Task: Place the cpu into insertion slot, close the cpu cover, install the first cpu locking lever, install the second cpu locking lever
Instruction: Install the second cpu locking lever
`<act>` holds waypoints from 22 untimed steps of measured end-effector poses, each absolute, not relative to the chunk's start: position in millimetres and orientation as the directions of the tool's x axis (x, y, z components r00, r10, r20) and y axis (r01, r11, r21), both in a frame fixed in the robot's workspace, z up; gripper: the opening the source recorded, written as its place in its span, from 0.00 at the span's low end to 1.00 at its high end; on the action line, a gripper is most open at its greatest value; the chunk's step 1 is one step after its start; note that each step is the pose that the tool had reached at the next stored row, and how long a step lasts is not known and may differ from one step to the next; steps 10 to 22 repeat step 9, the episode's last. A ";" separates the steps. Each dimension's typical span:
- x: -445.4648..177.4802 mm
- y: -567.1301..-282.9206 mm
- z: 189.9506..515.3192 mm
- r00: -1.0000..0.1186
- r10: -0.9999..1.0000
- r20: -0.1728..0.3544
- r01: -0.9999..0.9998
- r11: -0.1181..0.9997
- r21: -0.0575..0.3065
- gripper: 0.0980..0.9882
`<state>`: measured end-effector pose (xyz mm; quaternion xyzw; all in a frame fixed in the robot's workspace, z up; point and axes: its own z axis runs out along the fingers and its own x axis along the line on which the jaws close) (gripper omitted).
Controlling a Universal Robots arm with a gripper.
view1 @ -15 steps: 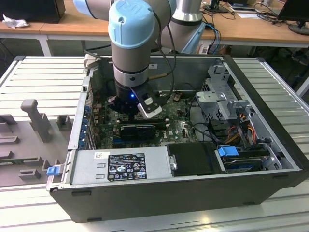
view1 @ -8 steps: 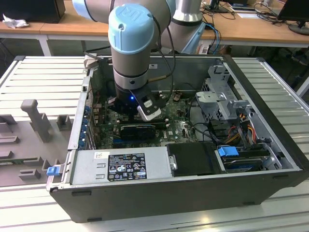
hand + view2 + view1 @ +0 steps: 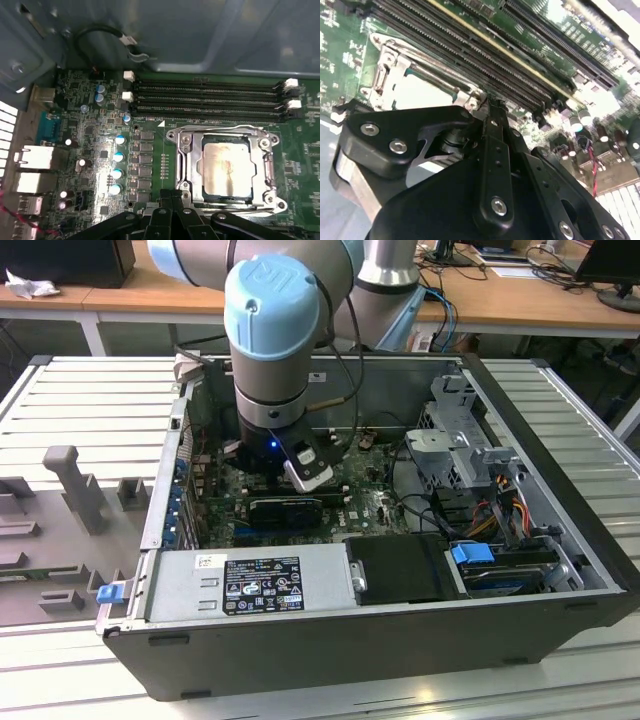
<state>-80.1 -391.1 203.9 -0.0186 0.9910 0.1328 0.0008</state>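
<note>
First wrist view: cpu [image 3: 225, 169] seated under closed cpu cover [image 3: 186, 165], lower right; clenched, empty claw [image 3: 172, 200] could scrape the cover if misaligned.

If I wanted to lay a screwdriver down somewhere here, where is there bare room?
The ribbed metal table is bare along the computer case on the exterior view's right. Inside the case it is crowded: the gripper hangs by the cpu, beside cables and drive bays.
</note>
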 end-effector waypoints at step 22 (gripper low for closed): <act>-80.1 -391.0 218.3 -0.999 -0.037 -0.006 -0.037 0.969 0.245 0.01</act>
